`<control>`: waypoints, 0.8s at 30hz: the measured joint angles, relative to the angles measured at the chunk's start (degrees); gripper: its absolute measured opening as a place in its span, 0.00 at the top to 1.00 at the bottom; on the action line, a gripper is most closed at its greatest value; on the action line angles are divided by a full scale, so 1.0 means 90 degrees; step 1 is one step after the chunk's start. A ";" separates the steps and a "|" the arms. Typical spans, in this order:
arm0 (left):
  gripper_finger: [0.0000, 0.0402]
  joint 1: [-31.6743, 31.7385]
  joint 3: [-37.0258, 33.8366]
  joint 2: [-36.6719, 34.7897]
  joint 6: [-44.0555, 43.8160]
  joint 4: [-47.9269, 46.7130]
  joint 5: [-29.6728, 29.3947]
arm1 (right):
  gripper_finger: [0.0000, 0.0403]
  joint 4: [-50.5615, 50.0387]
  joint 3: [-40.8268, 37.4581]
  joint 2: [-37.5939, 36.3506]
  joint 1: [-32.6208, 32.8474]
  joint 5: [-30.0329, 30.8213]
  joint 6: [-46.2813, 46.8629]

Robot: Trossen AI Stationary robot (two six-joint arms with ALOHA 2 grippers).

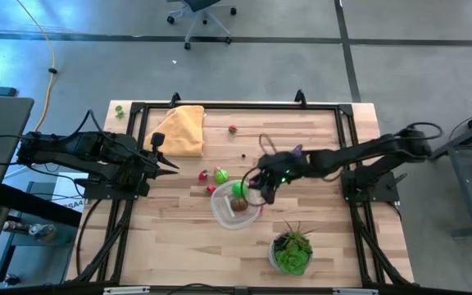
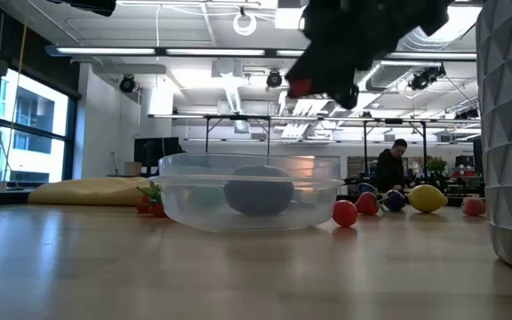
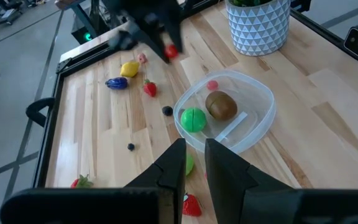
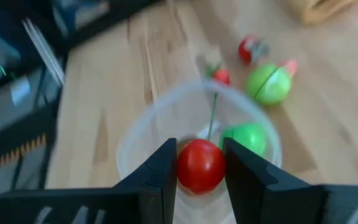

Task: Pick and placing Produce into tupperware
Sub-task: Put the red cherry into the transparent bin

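R gripper point(image 4: 200, 167) hangs over the tub point(image 1: 220, 209), jaws clamped on a red tomato point(image 4: 200, 166) w/ a thin green stem sticking up. Tub sits near the desk's point(image 1: 318, 139) middle, a bit toward the front edge, just beside the potted plant point(image 1: 292, 251) by the front edge. Inside it: a green ball point(image 3: 193, 119) and a brown piece point(image 3: 220, 105); a small pinkish bit point(image 3: 212, 85) is just outside the R wall. Just outside the tub, toward the L side, another green piece point(image 1: 220, 175) and a couple of small red ones point(image 1: 202, 175). More produce toward the R side: a yellow one point(image 3: 129, 68), a purple one point(image 3: 116, 83), a strawberry point(image 3: 149, 89). One more red piece point(image 1: 233, 129) near the back edge. Yellow cloth point(image 1: 181, 129) at the back-L corner. L gripper point(image 3: 194, 162) waits over the L edge, jaws nearly closed w/ a slim gap, nothing in them. A person point(image 2: 389, 169) stands far off in the room.
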 joint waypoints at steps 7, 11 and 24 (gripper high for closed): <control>0.87 0.0001 0.0000 0.0002 0.0000 0.0002 0.0000 | 0.77 -0.0611 0.0676 0.1061 0.0234 -0.0124 -0.0692; 0.87 0.0000 0.0000 0.0000 0.0000 0.0000 0.0000 | 0.77 -0.1397 0.1209 0.1559 0.0296 -0.0143 -0.1334; 0.87 0.0002 0.0000 0.0002 -0.0002 0.0000 0.0000 | 0.77 -0.2090 0.1538 0.2070 0.0413 0.0129 -0.1956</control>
